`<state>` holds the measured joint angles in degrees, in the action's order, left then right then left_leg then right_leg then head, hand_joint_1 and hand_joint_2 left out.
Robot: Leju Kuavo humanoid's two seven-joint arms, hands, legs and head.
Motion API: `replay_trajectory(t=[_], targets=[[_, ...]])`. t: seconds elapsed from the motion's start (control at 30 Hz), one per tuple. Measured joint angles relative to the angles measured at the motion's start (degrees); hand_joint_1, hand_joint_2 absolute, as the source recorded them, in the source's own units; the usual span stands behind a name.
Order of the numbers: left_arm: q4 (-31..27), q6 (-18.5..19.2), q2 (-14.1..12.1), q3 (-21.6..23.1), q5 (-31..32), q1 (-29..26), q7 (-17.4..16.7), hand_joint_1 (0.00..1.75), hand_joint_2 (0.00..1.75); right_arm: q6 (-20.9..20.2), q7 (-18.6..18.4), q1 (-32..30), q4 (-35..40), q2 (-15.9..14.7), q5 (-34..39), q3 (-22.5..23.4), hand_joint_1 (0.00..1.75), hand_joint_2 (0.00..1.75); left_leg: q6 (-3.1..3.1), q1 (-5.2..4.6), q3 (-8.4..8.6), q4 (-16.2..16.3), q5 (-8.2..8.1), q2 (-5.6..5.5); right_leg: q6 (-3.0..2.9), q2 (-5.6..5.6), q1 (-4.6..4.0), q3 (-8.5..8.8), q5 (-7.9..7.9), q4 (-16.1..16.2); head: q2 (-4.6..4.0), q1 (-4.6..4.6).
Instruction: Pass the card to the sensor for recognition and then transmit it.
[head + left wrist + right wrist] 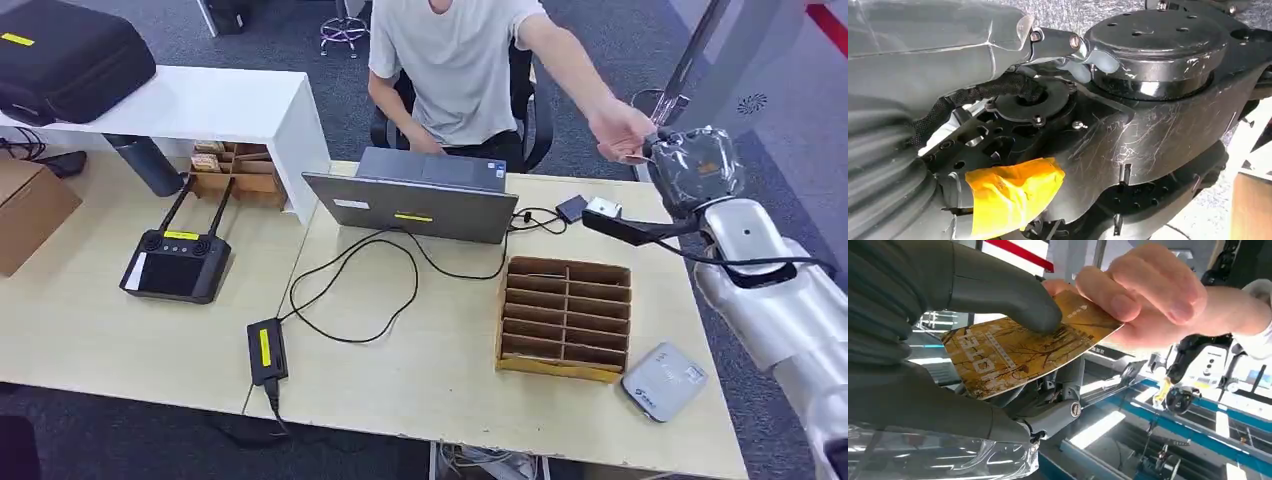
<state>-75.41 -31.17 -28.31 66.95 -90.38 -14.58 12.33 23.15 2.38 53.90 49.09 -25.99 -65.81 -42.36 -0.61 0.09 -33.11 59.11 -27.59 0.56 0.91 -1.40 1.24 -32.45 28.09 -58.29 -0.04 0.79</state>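
the robot's right hand (948, 340) pinches a gold card (1018, 347) under its thumb, while a person's hand (1148, 295) grips the card's far end. release only once their grip holds.

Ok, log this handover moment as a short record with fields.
stage: card handover under way
card: gold, printed, held at both ends
right hand: raised off the desk's far right corner, thumb pressed on the card
person's hand: grips the card's other end
left hand: beside the robot's own dark body parts; open
card reader: white, near right of desk, beside cardboard divider box
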Motion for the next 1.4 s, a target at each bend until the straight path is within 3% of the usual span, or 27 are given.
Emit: replay_trajectory(t=[0.07,0.1,0.33,0.67,0.8,0.93,1.2,1.4], targets=[[0.15,0.17,0.00,0.02,0.00,0.10,-0.24,0.00,1.75,-0.04,0.00,0.00,-0.22,0.17,0.15,-0.31,1.75,1.75,0.00,0.00,0.00,0.00,0.00,0.01,0.00,0.01,0.00,0.00,0.00,0.00,0.00,0.00],[0.18,0.20,0.00,0.02,0.00,0.10,-0.26,0.00,1.75,-0.04,-0.02,0.00,-0.24,0.20,0.17,-0.33,0.00,1.75,0.00,0.00,0.00,0.00,0.00,0.01,0.00,0.01,0.00,0.00,0.00,0.00,0.00,0.00],[1.51,3.50,0.31,0.02,0.02,0.58,-1.70,0.00,1.75,-0.17,-0.18,-0.01,-1.09,0.59,0.57,-1.40,0.00,1.75,0.00,0.00,0.01,0.00,0.00,0.03,0.00,0.02,0.00,0.00,0.00,-0.01,0.00,0.00],[2.10,3.41,0.64,0.02,0.04,0.67,-1.68,0.00,1.75,-0.52,-0.33,-0.04,-1.38,0.61,0.94,-1.53,0.00,1.75,0.00,-0.01,0.01,0.00,0.00,0.03,0.00,0.02,0.00,-0.01,0.00,0.00,0.00,0.02],[2.10,3.04,0.70,0.00,0.04,0.63,-1.70,0.00,1.75,-3.83,-0.37,-0.11,-1.02,0.46,1.64,-1.79,0.00,1.75,0.00,-0.01,0.02,0.01,0.00,0.04,0.00,0.02,0.01,-0.01,0.00,0.00,0.00,0.00],[2.08,2.95,0.74,-0.18,0.04,0.48,-1.70,0.00,1.75,-7.02,-1.03,-0.63,2.54,-1.18,3.76,-1.86,0.00,1.75,0.00,-0.01,0.02,0.02,0.00,0.05,0.00,0.03,0.01,-0.02,0.00,0.01,0.00,0.00],[2.06,2.32,1.40,-1.90,0.04,-0.60,-1.51,0.00,1.75,-7.82,-2.74,-5.07,14.93,-6.81,7.14,-0.20,0.00,1.75,0.02,-0.02,0.00,0.02,-0.03,0.04,0.00,0.03,0.02,-0.06,0.00,0.03,0.00,0.00],[0.77,-0.22,1.97,-3.78,0.09,-1.94,-1.66,0.00,1.75,-7.37,-3.98,-14.05,26.89,-12.42,8.42,4.68,0.00,1.75,0.04,-0.01,-0.07,0.02,-0.05,-0.07,0.01,-0.08,0.01,-0.05,0.01,0.04,0.00,0.00]])
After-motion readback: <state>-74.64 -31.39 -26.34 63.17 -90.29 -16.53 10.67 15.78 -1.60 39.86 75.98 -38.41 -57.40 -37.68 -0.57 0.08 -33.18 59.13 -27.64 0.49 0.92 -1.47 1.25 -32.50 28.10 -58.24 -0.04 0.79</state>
